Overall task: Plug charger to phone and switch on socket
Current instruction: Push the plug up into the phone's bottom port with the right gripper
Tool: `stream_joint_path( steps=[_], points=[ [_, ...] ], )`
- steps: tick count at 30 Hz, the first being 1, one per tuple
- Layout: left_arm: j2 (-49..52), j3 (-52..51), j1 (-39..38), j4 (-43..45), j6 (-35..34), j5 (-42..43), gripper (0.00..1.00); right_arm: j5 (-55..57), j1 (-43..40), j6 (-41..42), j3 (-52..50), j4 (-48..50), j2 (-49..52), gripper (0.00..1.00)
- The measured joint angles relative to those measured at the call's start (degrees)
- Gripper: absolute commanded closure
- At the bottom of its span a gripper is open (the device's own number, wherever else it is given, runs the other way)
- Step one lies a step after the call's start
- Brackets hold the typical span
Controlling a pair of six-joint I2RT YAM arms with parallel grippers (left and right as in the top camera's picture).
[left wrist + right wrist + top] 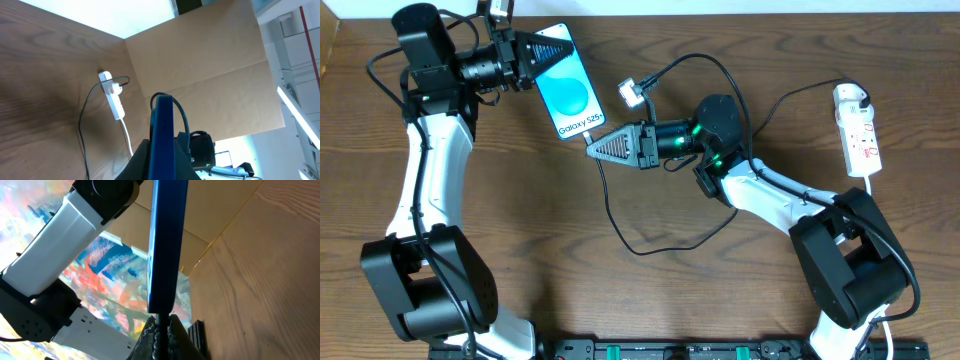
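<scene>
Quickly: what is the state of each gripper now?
Left gripper: closed, holding the phone.
Right gripper: closed, holding the charger at the phone's end.

The left gripper [560, 47] covers the phone's [568, 93] far end. The charger's [609, 210] tip shows at the phone's lower edge; whether it is plugged in cannot be told. The socket's [858, 130] switches are too small to read.

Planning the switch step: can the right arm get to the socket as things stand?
Probably yes, once freed. The right tool is shut on the charger plug at the phone's lower edge; the socket lies uncovered on that arm's side.
</scene>
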Motion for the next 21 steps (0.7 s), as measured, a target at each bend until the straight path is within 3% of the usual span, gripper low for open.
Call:
stream_joint_path(
  steps=[21],
  points=[
    [0.0, 0.0, 0.0, 0.1, 1.2, -1.2, 0.93, 0.3, -0.1, 0.0, 0.0, 0.0, 0.0, 0.99]
  ],
)
